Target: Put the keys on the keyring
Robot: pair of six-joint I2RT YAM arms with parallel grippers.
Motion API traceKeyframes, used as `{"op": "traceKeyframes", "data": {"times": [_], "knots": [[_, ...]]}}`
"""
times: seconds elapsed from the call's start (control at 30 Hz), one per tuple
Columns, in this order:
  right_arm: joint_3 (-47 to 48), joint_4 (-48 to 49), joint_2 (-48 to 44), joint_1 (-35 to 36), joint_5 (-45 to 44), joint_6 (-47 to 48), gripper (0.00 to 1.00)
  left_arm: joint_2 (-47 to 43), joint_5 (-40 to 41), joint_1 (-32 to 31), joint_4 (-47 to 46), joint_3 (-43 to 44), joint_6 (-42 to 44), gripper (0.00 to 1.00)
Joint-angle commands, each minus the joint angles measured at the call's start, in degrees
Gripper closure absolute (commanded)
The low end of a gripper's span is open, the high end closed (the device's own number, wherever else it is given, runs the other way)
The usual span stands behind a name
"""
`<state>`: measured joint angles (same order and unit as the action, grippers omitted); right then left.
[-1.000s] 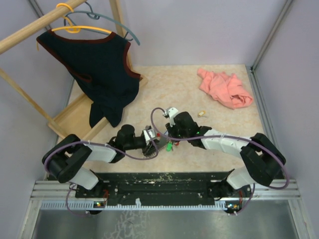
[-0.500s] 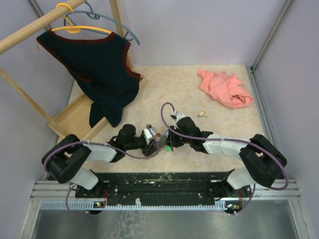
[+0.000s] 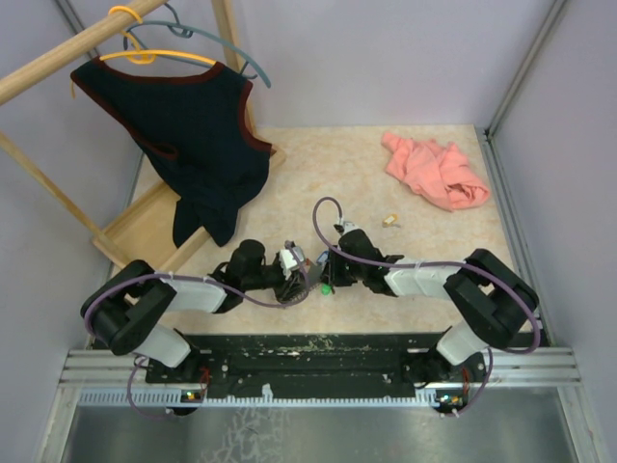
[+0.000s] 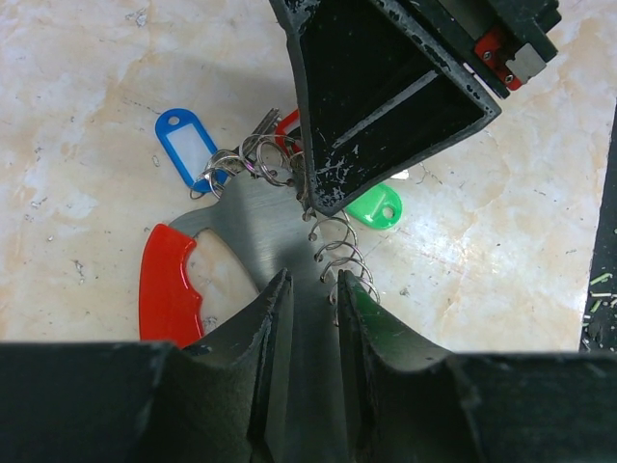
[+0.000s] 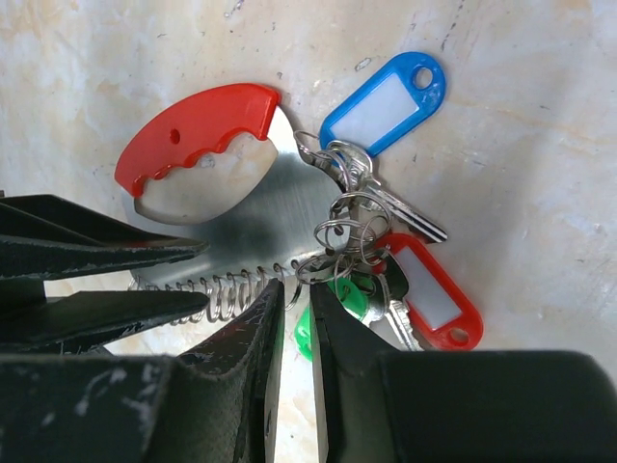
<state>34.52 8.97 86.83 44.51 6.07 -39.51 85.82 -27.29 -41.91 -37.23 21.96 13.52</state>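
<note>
The keyring (image 4: 246,227) is a steel plate with a red handle (image 4: 169,285) and a wire spiral (image 4: 339,260) along its edge. My left gripper (image 4: 310,289) is part open over the plate, just above the table. It also shows in the top view (image 3: 297,280). Keys (image 5: 381,207) on split rings carry a blue tag (image 5: 386,96), a red tag (image 5: 431,294) and a green tag (image 5: 333,307), bunched at the spiral's end. My right gripper (image 5: 296,289) is closing on a split ring there, facing the left gripper (image 3: 324,274).
A pink cloth (image 3: 434,172) lies at the back right, with a small pale object (image 3: 390,220) in front of it. A dark vest (image 3: 193,135) hangs on a wooden rack (image 3: 135,227) at the back left. Both arms meet low at the table's near middle.
My right gripper has come down and in toward the left gripper, to the end of the spiral. The left gripper has stayed put, part open over the plate.
</note>
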Motion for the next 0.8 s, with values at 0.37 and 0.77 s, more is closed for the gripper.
{"op": "traceKeyframes", "data": {"times": [0.37,0.77], "knots": [[0.8,1.8,1.2,0.0,1.5,-2.0,0.85,1.2,0.0,-0.9,2.3,2.4,0.8,0.69],[0.8,4.1,0.8,-0.1,3.2,-1.1,0.98,1.5,0.4,-1.5,3.9,3.2,1.0,0.70]]}}
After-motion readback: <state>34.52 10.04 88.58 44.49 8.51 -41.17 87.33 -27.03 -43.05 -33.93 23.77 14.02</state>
